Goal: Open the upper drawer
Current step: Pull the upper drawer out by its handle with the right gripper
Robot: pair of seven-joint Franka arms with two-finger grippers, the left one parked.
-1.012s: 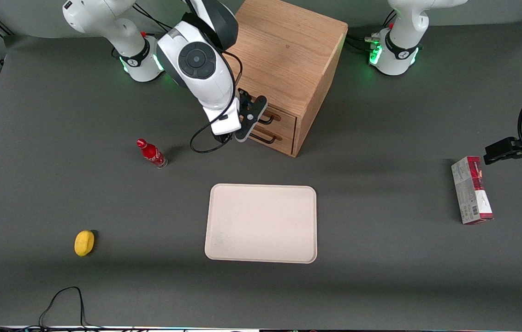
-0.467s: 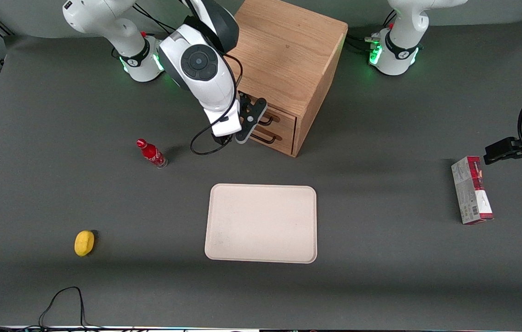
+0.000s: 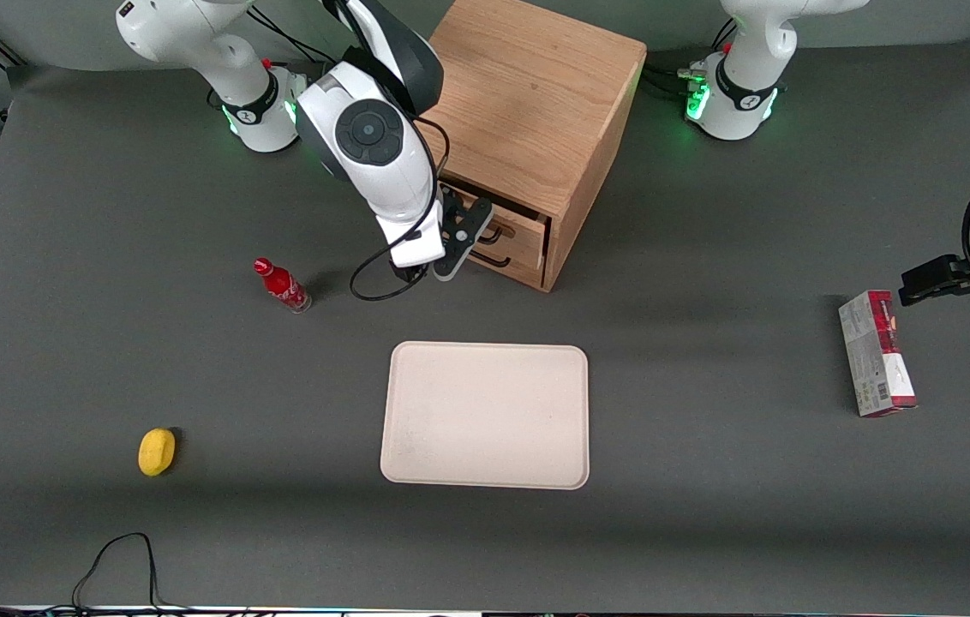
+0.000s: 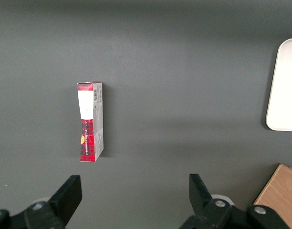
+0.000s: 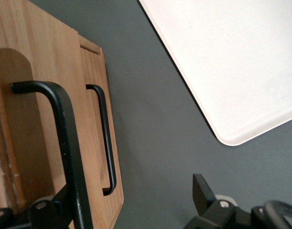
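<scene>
1. Dark grey matting covers the desk (image 3: 708, 531), which carries everything in sight.
2. At the desk edge farthest from the front camera, between the two arm bases, stands a boxy oak cabinet (image 3: 536, 94) with two drawers in its front.
3. The upper drawer (image 3: 521, 224) stands pulled out a little from the cabinet front, with a dark gap showing above its face; the lower drawer (image 3: 512, 257) sits flush under it.
4. The gripper (image 3: 461, 230) is right at the upper drawer's front, at its thin black wire handle (image 5: 65, 143).
5. In the right wrist view that handle passes between the fingers, with one fingertip (image 5: 203, 191) apart from it over the mat, so the jaws are spread around the bar; whether they press on it I cannot tell.
6. The lower drawer's handle (image 5: 104, 138) shows just beside it, untouched.
7. A cream tray (image 3: 485, 416) lies in the middle of the desk, nearer the front camera than the cabinet.
8. A small red bottle (image 3: 281, 285) stands toward the working arm's end, near the gripper's cable.
9. A yellow lemon-like object (image 3: 157, 451) lies nearer the front edge, at the same end.
10. A red-and-white carton (image 3: 876, 353) lies flat toward the parked arm's end.
</scene>
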